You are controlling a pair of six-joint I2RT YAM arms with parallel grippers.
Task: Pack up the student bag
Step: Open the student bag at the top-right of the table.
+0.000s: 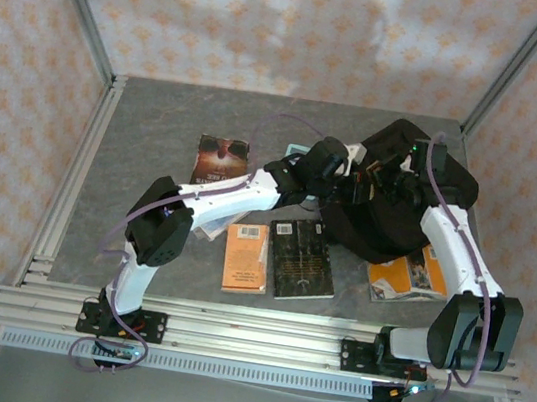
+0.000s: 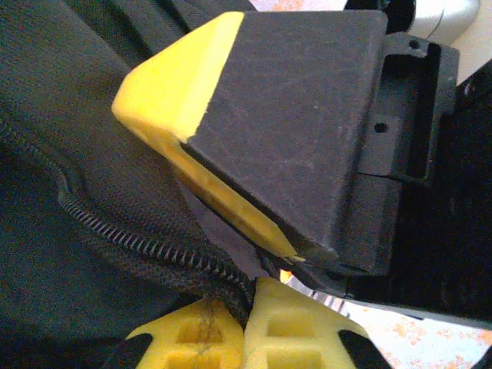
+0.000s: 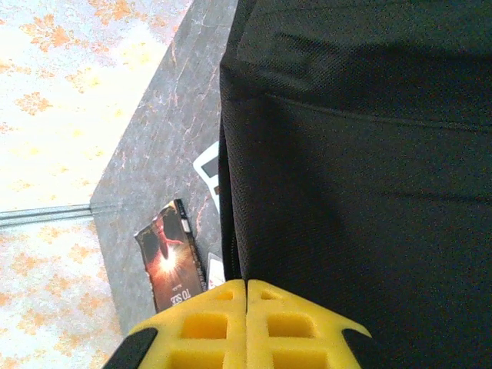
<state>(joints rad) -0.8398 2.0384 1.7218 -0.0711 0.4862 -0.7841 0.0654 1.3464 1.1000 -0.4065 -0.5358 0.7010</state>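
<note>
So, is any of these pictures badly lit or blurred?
Top external: even light, soft shadows on the back wall. Right wrist: the student bag looks nearly featureless black, the bright wall washed out. Left wrist: the zipper is sharp.

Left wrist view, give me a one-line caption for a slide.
Left gripper shut at the student bag's zipper, right gripper's finger close above.

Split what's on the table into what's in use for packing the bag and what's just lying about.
In use: student bag; left gripper, right gripper, both on it.
Lying untouched, probably to pack: dark far book; orange book; black book; second orange book by the bag.
</note>
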